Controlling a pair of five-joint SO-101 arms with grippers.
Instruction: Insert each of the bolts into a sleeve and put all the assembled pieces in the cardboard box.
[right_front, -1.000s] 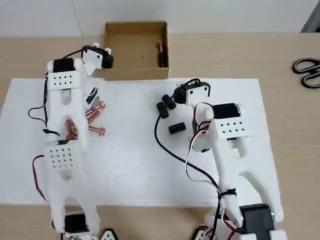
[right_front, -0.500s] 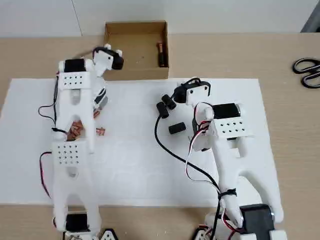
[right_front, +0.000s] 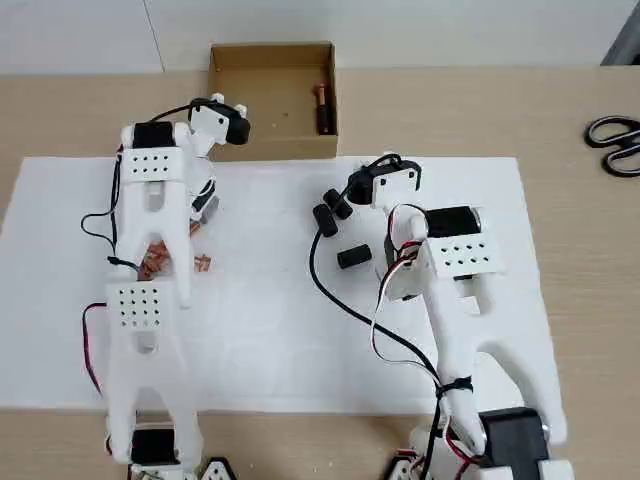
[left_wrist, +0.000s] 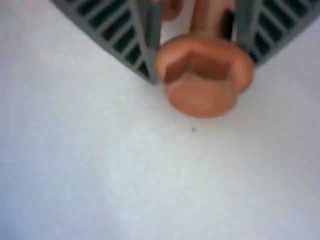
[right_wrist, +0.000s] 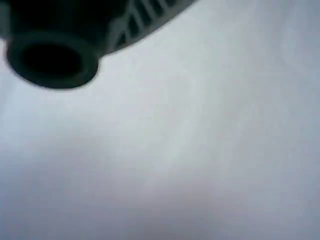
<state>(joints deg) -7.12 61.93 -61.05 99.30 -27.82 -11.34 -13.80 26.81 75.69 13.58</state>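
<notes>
your left gripper (left_wrist: 200, 55) is closed on a copper bolt (left_wrist: 202, 80); your right gripper (right_wrist: 95, 35) grips a black sleeve (right_wrist: 52, 62) over white paper (right_wrist: 200, 150).

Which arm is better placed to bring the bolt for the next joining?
Left. The left gripper is shut on a copper bolt, head toward its camera, and spare bolts lie on the paper beneath that arm. The right gripper holds a black sleeve, so it looks set to receive.

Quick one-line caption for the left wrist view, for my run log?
Left gripper shut on a copper-coloured bolt, head toward the camera, over the white sheet.
</notes>
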